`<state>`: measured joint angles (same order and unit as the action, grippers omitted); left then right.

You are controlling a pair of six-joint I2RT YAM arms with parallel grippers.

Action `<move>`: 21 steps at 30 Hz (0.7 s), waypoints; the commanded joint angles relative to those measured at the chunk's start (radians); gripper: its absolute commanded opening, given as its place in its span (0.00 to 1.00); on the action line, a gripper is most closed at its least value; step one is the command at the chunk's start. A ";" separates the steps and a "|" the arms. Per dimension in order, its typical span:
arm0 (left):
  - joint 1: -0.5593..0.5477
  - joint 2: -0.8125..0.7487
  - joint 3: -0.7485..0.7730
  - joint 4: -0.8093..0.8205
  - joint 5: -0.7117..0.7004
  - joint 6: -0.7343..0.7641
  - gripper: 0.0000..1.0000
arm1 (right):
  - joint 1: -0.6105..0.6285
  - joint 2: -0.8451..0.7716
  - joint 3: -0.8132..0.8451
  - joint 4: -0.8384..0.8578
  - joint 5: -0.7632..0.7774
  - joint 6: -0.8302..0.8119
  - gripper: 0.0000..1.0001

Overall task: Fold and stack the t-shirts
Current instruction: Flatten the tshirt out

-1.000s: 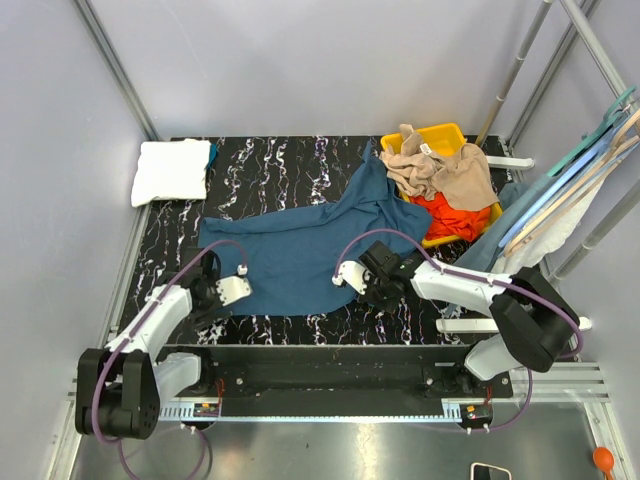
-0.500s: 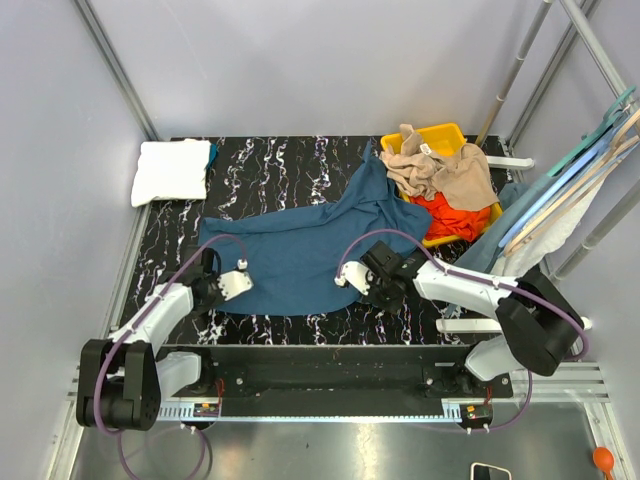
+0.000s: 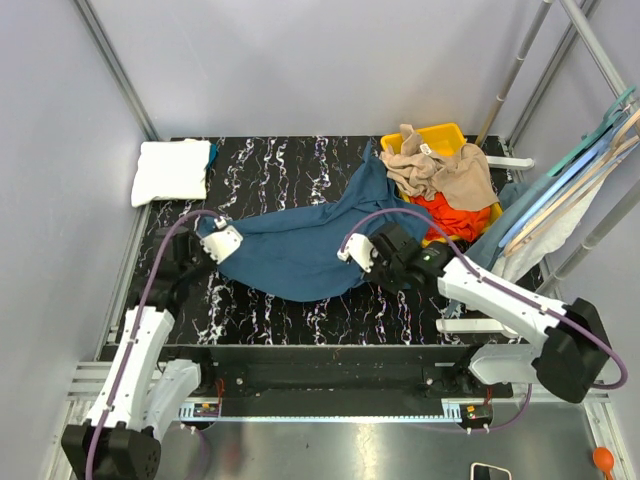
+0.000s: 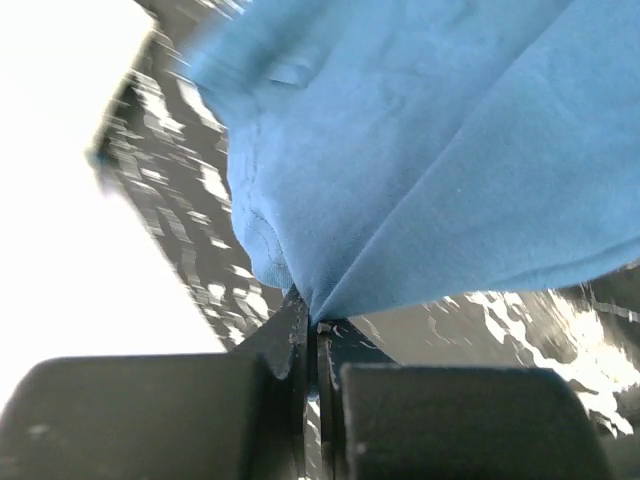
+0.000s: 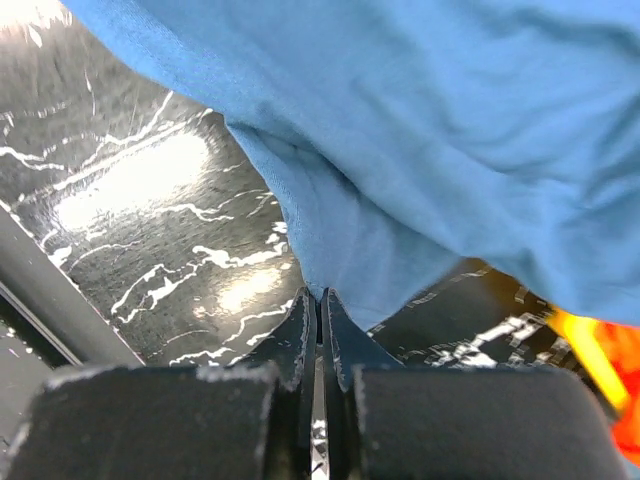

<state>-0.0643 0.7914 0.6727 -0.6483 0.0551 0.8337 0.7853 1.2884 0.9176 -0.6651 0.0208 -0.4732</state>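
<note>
Teal-blue t-shirt sags between your two hands above the black marbled tabletop. Your left hand is clamped tight on one bunched edge, and your right hand pinches another. A folded white t-shirt lies at the far left corner. A tan t-shirt and a red-orange t-shirt are heaped in the yellow bin.
</note>
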 commanded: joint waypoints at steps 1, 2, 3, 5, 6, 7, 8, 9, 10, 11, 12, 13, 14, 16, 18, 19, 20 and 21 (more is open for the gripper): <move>0.003 -0.067 0.051 -0.010 0.054 -0.068 0.00 | -0.003 -0.078 0.070 -0.028 0.044 0.045 0.00; 0.003 -0.078 0.053 -0.013 0.052 -0.068 0.00 | -0.001 -0.087 0.081 -0.027 0.048 0.048 0.00; 0.003 -0.093 0.053 -0.016 0.036 -0.071 0.00 | -0.003 -0.095 0.087 -0.028 0.065 0.050 0.00; 0.003 -0.107 0.060 -0.016 0.017 -0.077 0.00 | -0.001 -0.121 0.115 -0.025 0.093 0.045 0.00; 0.003 -0.118 0.065 -0.016 0.002 -0.080 0.00 | -0.003 -0.126 0.127 -0.022 0.117 0.044 0.00; 0.003 -0.121 0.076 -0.014 -0.004 -0.084 0.00 | -0.001 -0.135 0.142 -0.022 0.129 0.032 0.00; 0.003 -0.123 0.083 -0.014 -0.011 -0.090 0.00 | -0.003 -0.135 0.173 -0.021 0.143 0.024 0.00; 0.003 -0.123 0.093 -0.005 -0.026 -0.099 0.00 | -0.004 -0.133 0.188 -0.013 0.171 -0.001 0.00; 0.003 -0.120 0.111 0.002 -0.034 -0.110 0.00 | -0.004 -0.132 0.202 -0.001 0.192 -0.014 0.00; 0.003 -0.121 0.120 0.013 -0.040 -0.137 0.00 | -0.011 -0.127 0.234 0.013 0.215 -0.030 0.00; 0.003 -0.123 0.128 0.048 -0.052 -0.156 0.00 | -0.014 -0.124 0.248 0.047 0.246 -0.057 0.00; 0.003 -0.126 0.145 0.071 -0.052 -0.178 0.00 | -0.018 -0.118 0.265 0.065 0.261 -0.068 0.00; 0.003 -0.127 0.154 0.096 -0.076 -0.220 0.00 | -0.026 -0.115 0.297 0.084 0.277 -0.076 0.00; 0.003 -0.127 0.195 0.153 -0.098 -0.281 0.00 | -0.029 -0.090 0.334 0.127 0.312 -0.100 0.00; 0.003 -0.098 0.235 0.182 -0.132 -0.327 0.00 | -0.034 -0.064 0.374 0.186 0.366 -0.134 0.00; 0.003 -0.087 0.267 0.196 -0.142 -0.361 0.00 | -0.038 -0.057 0.382 0.215 0.384 -0.149 0.00; 0.003 -0.066 0.287 0.222 -0.173 -0.375 0.00 | -0.043 -0.049 0.388 0.287 0.427 -0.166 0.00; 0.003 -0.051 0.307 0.231 -0.188 -0.387 0.00 | -0.060 -0.032 0.394 0.318 0.450 -0.195 0.00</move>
<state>-0.0643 0.6960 0.8665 -0.5873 -0.0311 0.5732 0.7567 1.2175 1.2526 -0.5556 0.3180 -0.5690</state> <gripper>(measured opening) 0.016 0.011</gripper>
